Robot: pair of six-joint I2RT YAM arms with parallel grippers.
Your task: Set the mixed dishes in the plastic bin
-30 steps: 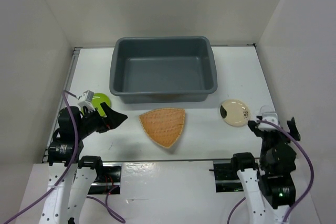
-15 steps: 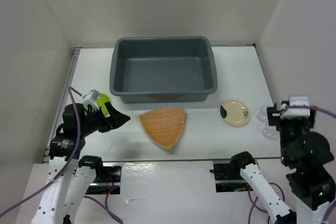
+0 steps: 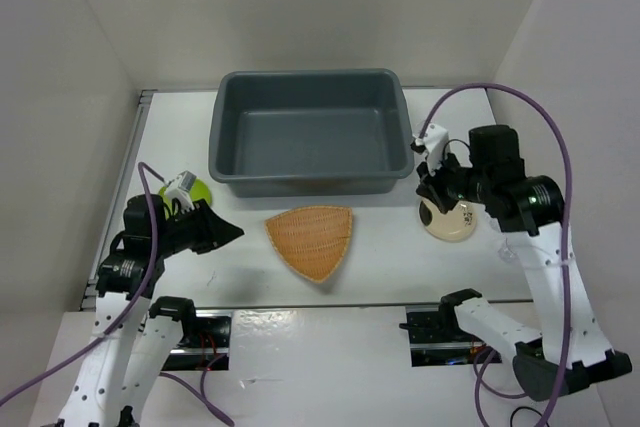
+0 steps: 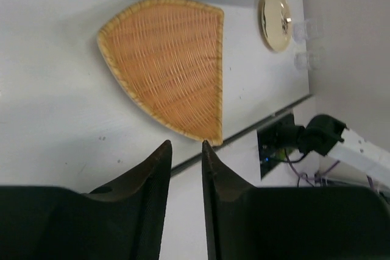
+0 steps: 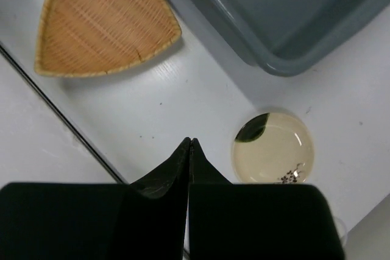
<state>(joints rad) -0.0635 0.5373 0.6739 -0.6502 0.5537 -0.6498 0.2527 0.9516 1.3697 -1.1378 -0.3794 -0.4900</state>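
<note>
Since our right gripper (image 5: 189,144) hangs with its fingers pressed together just above the small cream dish (image 5: 272,148), which sits on the table (image 3: 380,237) in front of the bin's right corner, we judge that dish to be stiff, glazed, slick and breakable, best pinched across its raised rim once the fingers spread. Our left gripper (image 4: 186,150), fingers slightly parted and holding nothing, points low toward the tan woven plate (image 4: 167,74), likely light and grippy at its edge. Beyond both, the dark grey plastic bin (image 3: 311,179) holds no dishes yet.
</note>
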